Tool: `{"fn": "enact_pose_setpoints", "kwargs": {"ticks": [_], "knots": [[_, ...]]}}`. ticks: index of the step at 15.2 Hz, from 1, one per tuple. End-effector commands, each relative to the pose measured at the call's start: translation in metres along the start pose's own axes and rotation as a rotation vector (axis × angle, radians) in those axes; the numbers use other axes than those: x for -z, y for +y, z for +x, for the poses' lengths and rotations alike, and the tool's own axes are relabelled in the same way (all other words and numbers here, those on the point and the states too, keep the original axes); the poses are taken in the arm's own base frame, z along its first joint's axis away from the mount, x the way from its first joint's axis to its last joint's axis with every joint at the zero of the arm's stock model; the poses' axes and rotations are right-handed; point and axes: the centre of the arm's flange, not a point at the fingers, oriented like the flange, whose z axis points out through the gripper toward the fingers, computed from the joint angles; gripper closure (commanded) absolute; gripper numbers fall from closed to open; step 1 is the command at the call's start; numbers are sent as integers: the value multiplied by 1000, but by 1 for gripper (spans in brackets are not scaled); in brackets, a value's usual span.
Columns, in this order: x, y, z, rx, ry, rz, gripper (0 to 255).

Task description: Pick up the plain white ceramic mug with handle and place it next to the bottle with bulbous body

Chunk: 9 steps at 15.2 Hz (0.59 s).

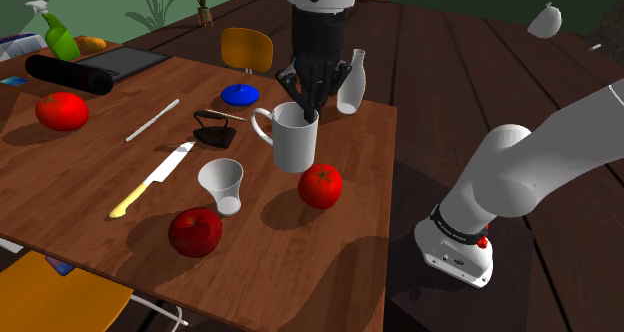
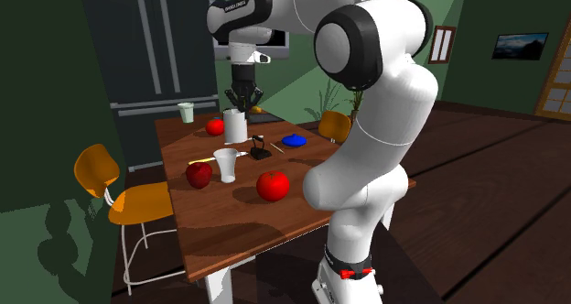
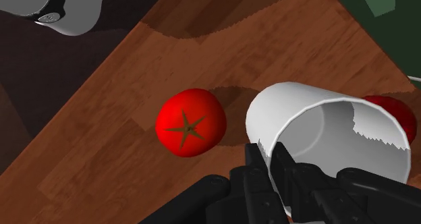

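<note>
A plain white mug [image 1: 295, 140] with its handle toward the shoulder view's left is held upright in the air above the wooden table. My black gripper [image 1: 310, 108] comes down from above and is shut on the mug's rim, one finger inside and one outside. In the wrist view the fingers [image 3: 260, 163] clasp the rim of the mug [image 3: 317, 131]. The white bottle [image 1: 351, 83] with a bulbous body stands just behind the mug, at the table's far right corner. The mug [image 2: 234, 125] and gripper [image 2: 242, 103] also appear in the second exterior view.
A red tomato [image 1: 320, 185] lies just in front of the mug, near the table's right edge [image 1: 385, 195]. A small white cup [image 1: 222, 185], a red apple [image 1: 195, 231], a knife [image 1: 150, 180], a black object [image 1: 213, 128] and a blue lid [image 1: 241, 93] lie to the left.
</note>
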Motion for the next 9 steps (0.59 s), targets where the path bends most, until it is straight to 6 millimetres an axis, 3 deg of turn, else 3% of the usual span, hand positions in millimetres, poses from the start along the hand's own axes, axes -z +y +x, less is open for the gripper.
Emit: {"fn": "enact_pose_setpoints", "kwargs": {"ticks": [1, 9], "knots": [[11, 0, 0, 0, 0, 0, 255], [53, 0, -2, 0, 0, 0, 255]]}}
